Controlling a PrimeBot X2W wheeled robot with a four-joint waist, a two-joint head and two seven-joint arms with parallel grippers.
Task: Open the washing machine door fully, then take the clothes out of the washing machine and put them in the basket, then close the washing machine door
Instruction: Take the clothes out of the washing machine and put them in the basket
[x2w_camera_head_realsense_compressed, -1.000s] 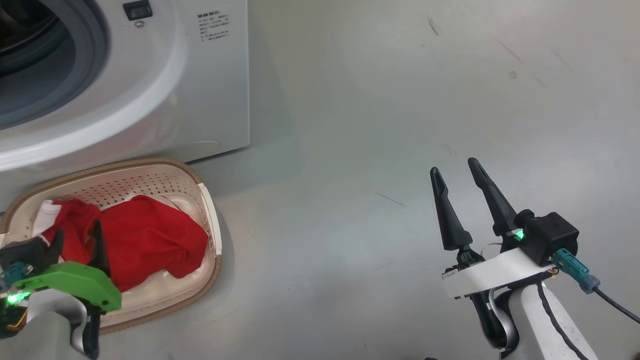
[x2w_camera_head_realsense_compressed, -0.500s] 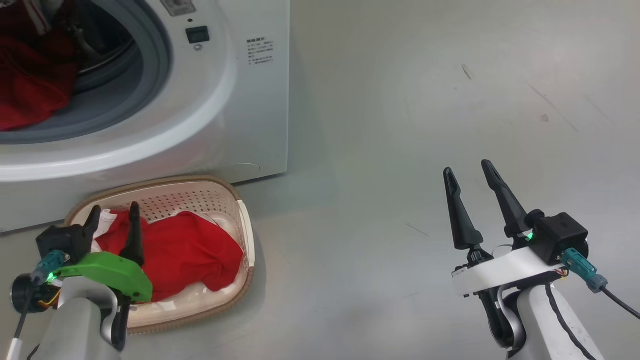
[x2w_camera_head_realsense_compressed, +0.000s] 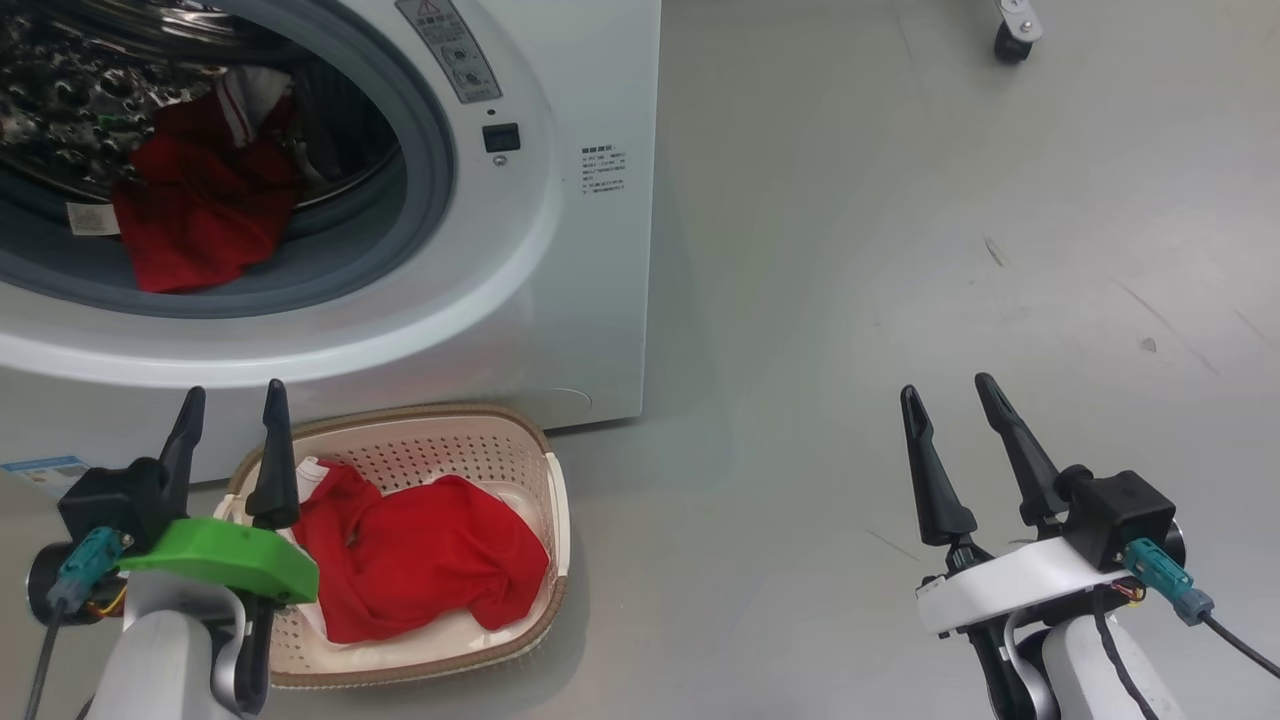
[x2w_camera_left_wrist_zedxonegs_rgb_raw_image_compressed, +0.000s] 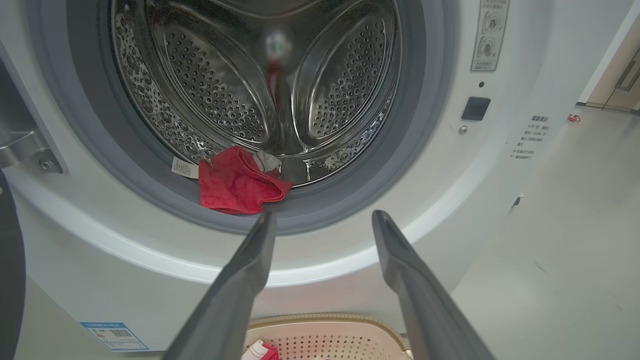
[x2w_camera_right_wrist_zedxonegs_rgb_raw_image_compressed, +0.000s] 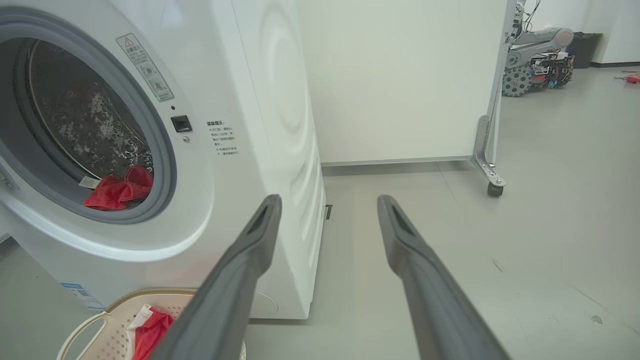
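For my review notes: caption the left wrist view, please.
Open left gripper faces the washing machine drum; red clothes lie at its front lip.

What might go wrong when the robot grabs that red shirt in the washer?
1. The red shirt lies partly on the grey seal at the drum's front edge, so the open left tool might pinch the rubber along with it.
2. The basket already holds a heaped red cloth, so the next piece might slide over its rim onto the floor.
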